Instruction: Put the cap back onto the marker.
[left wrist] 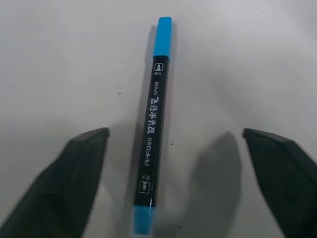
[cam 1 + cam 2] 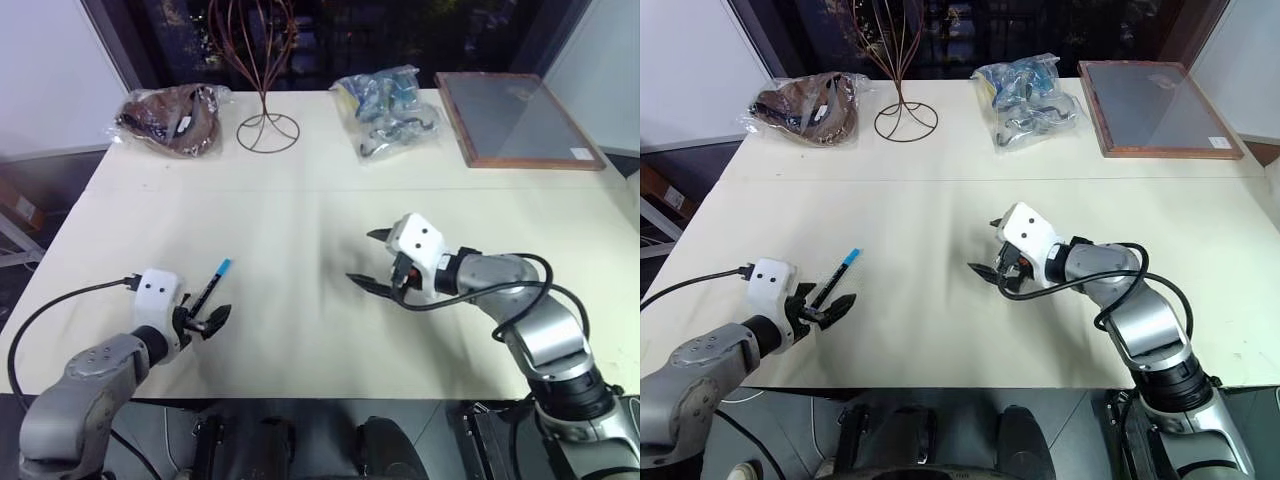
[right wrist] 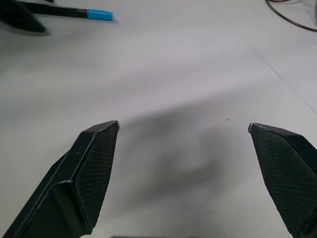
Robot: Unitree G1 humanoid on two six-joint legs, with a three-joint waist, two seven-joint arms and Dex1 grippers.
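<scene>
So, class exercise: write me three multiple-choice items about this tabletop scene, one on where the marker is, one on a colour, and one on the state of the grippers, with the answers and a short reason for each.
1. Where is the marker?
A. On the table by the left gripper
B. Inside the wooden tray
C. Held in the right gripper

2. What colour are the marker's two ends?
A. Red
B. Light blue
C. Yellow

3. How do the two grippers stand?
A. Both shut
B. Left shut on the marker, right open
C. Both open, holding nothing

Answers:
1. A: the marker lies on the table between the fingers of the left gripper.
2. B: the left wrist view shows a black barrel with light-blue ends.
3. C: the left gripper's fingers stand apart either side of the marker, and the right gripper spreads over bare table.
</scene>
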